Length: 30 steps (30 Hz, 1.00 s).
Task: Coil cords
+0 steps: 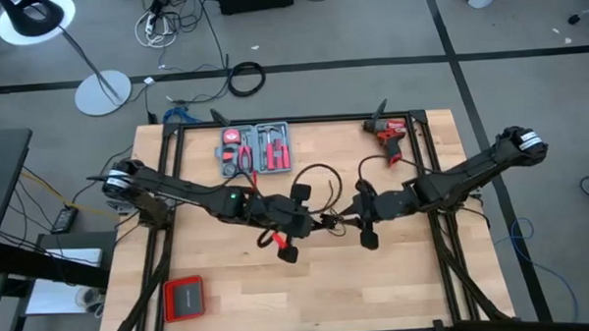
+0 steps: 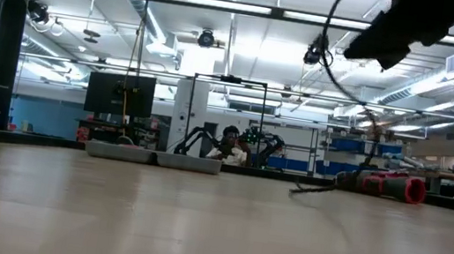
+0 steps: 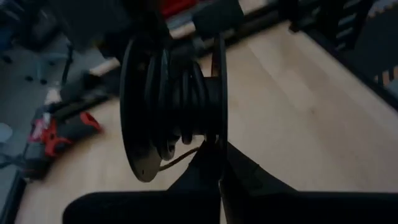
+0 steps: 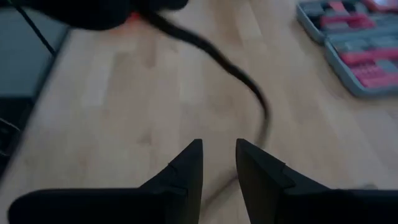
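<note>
The thin black cord [image 1: 319,171] loops over the middle of the wooden table. In the low view it hangs down [image 2: 363,106] and its lower part lies on the table. In the left wrist view several turns of it form a coil [image 3: 177,93]. My left gripper [image 1: 321,222] reaches in from the left and is shut at that coil. My right gripper [image 1: 350,219] faces it from the right and is open [image 4: 219,155]. The cord [image 4: 249,84] runs across the table beyond its fingers and passes behind them. The plug block does not show. My left gripper is shut on the coiled cord, its two fingertips meeting at the coil's edge nearest them [image 3: 208,146]. The fingers slant downward and point toward the table's right side. The coil stands on edge in front of the fingers, clear of the table.
A grey tool case [image 1: 258,149] with red-handled tools lies at the far middle. A red drill [image 1: 390,135] lies at the far right. A red-and-black box [image 1: 184,299] sits near the front left. Bare wood lies in front of both grippers.
</note>
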Each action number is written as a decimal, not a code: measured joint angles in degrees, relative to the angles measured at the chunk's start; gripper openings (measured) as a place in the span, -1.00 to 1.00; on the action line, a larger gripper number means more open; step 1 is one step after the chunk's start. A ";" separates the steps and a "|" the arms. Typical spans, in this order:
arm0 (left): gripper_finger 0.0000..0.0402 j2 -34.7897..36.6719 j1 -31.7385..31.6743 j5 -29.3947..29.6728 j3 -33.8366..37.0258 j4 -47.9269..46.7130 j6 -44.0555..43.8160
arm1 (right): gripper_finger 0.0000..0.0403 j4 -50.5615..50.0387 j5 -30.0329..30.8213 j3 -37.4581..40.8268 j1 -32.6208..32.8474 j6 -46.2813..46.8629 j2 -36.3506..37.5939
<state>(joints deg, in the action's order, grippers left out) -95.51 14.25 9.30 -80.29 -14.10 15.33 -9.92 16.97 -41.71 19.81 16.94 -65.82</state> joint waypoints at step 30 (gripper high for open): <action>-1.00 1.92 2.00 -3.40 -0.07 1.57 0.55 | -0.55 12.92 9.12 2.49 6.45 -9.61 3.15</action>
<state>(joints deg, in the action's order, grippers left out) -93.58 16.25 5.90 -80.36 -12.53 15.88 3.00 26.09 -39.22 26.26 7.33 -62.67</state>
